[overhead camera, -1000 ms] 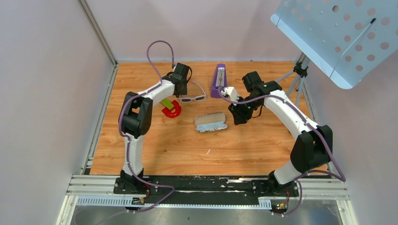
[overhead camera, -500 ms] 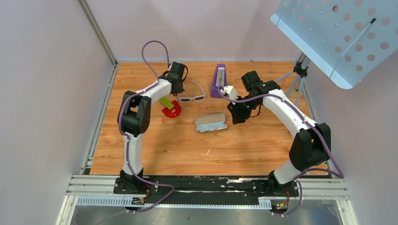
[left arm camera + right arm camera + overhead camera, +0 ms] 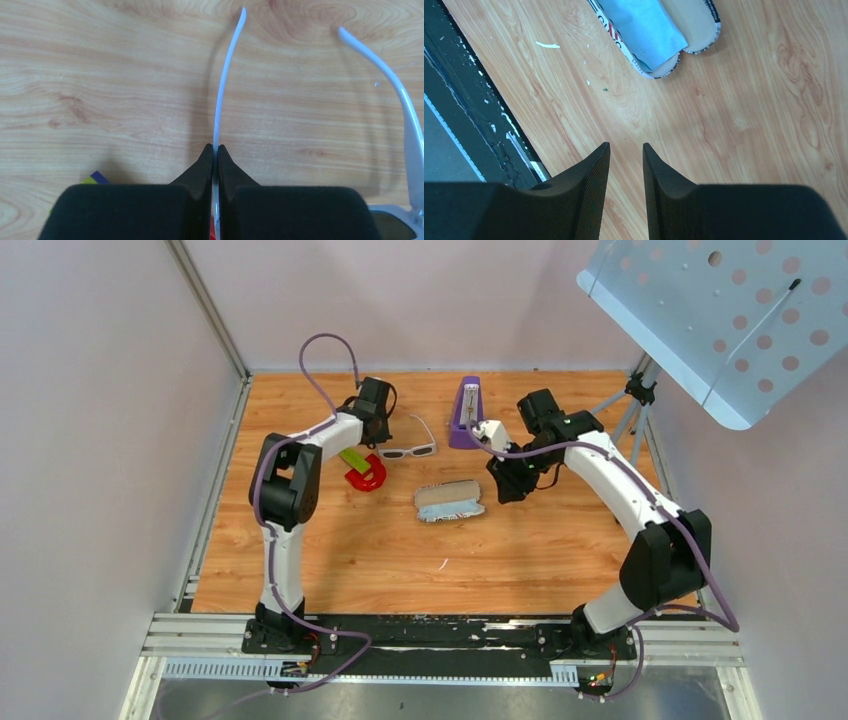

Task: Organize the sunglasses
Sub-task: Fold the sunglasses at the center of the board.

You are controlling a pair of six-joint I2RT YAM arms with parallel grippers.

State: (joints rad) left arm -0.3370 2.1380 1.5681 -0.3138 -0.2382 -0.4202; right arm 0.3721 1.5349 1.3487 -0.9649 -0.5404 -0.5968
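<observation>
Wooden worktop (image 3: 330,540) seen from above, with a perforated pale-blue music stand (image 3: 720,320) leaning over its far right corner. The right gripper (image 3: 626,147) hovers just right of the open patterned case (image 3: 450,502), its fingers slightly parted with nothing between them; the case lies open near the middle of the worktop with a light blue cloth (image 3: 644,25) in one half. A purple metronome (image 3: 466,410) stands at the far centre and a red horseshoe-shaped object (image 3: 366,478) lies to the left. The sunglasses (image 3: 410,451) sit between these two, beyond the case and well apart from it, both arms unfolded and pointing away from the robot. The left gripper (image 3: 215,148) has its fingers pressed together on one thin white temple arm (image 3: 223,85), while the other temple arm (image 3: 395,85) is free. Whether the frame rests on the wood or is just lifted cannot be told. Judged handling: very light, smooth and slippery plastic; the slim arm will flex and the hinge may swing, so a hold near the hinge or on the frame front should carry it more steadily than one at the tip
</observation>
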